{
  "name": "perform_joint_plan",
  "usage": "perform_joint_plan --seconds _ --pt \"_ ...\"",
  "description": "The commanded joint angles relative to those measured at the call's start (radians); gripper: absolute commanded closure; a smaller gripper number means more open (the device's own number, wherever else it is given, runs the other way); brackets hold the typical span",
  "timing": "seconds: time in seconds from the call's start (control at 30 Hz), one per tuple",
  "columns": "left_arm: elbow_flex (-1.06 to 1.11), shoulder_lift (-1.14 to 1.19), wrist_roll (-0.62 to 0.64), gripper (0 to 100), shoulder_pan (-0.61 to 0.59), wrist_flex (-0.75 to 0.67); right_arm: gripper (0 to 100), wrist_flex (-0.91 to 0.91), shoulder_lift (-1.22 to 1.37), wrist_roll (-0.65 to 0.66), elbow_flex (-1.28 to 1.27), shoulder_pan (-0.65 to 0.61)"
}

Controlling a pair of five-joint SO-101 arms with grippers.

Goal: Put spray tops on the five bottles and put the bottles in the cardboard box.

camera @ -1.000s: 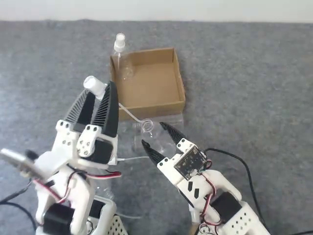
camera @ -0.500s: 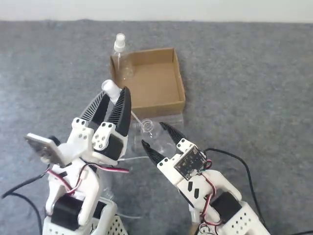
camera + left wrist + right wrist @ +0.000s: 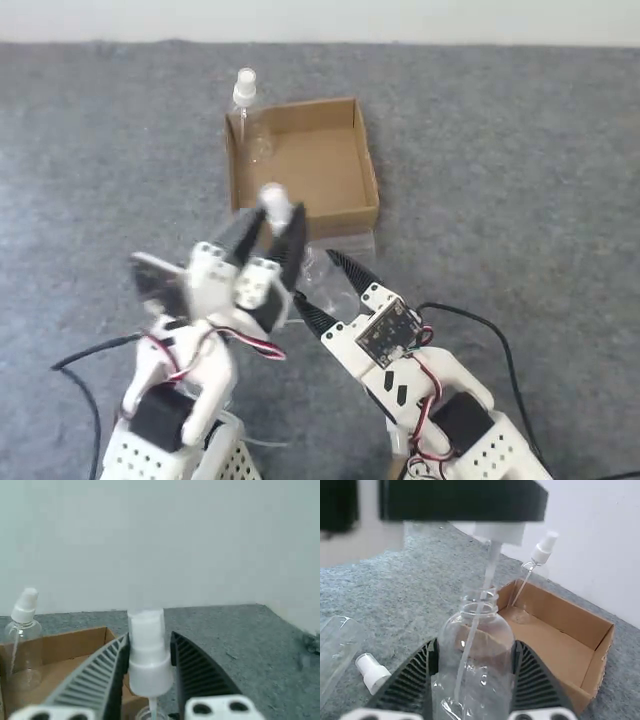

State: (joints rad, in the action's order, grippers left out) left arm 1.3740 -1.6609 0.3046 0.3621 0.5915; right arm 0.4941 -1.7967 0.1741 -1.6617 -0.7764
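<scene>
The ribbed black left jaws pinch a white plastic spray top [image 3: 147,652], its thin tube dipping into the neck of a clear round bottle [image 3: 475,645] clamped between the right jaws. Grey, carpet-like cloth covers the worktop [image 3: 500,150] below a pale wall [image 3: 200,540]. A capped bottle [image 3: 245,100] stands in a corner of the square cardboard box [image 3: 366,160]. The right wrist view adds a loose spray top [image 3: 372,670] beside a fallen bottle [image 3: 335,640].

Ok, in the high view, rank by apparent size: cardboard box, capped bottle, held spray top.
1. Cardboard box.
2. Capped bottle at the box's corner.
3. Spray top in the left gripper, though raised nearer the camera.
</scene>
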Motion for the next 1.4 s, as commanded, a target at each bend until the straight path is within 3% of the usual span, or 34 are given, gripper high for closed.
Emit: perform_joint_plan --seconds 0.0,0.93,1.2,1.37 --pt "0.004 -0.018 -0.038 99 0.035 -0.052 99.1 -0.027 -0.018 0.014 -0.021 -0.005" --pt "0.059 -0.025 -0.044 99 0.032 0.011 99.1 -0.056 -0.019 0.009 -0.020 0.019" --pt "0.054 -0.026 -0.038 85 0.032 0.057 99.1 -0.058 -0.019 0.009 -0.018 0.053" --pt "0.053 -0.026 -0.038 82 0.031 0.061 99.1 -0.099 -0.019 0.008 -0.021 0.097"
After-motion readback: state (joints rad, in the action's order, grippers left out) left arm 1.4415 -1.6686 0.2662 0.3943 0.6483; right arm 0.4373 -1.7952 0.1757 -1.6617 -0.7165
